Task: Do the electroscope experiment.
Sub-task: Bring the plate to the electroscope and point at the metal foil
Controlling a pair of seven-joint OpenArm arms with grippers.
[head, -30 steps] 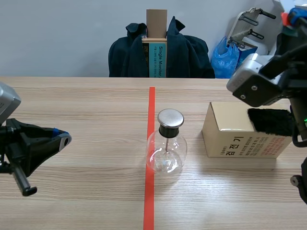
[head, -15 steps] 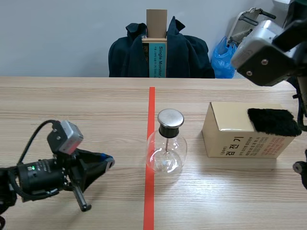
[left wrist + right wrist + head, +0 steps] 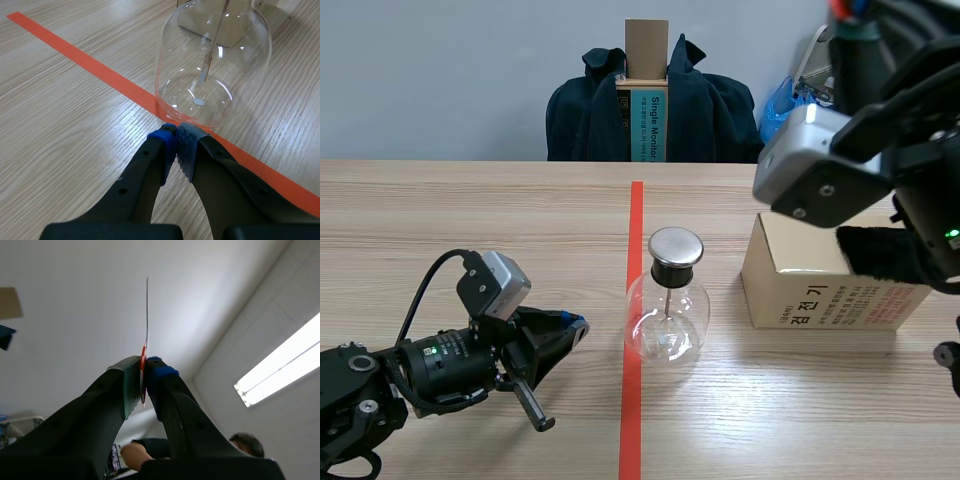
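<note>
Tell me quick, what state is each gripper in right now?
Left gripper: shut on nothing, tips close to the electroscope base.
Right gripper: shut on a thin, flat object.

Mid-table: flask (image 3: 666, 320) upright on the tape line, blocking straight passage along it.
Just left of flask: left gripper (image 3: 176, 137) low over the wood, fingers together, tips just short of the glass base. Left arm (image 3: 420, 375) lying across near-left corner.
Right of flask: box (image 3: 820, 285), with pad (image 3: 885, 255) on top toward right edge.
Narrow bare gap between flask and box.
Above box: right arm (image 3: 830, 180) raised and overhanging, barring approach from above.
Right gripper (image 3: 143, 371) turned upward, clamped on thin, flat object, off the table (image 3: 470, 220).
Bare wood at far-left corner, along far edge, and along near edge right of the line.
</note>
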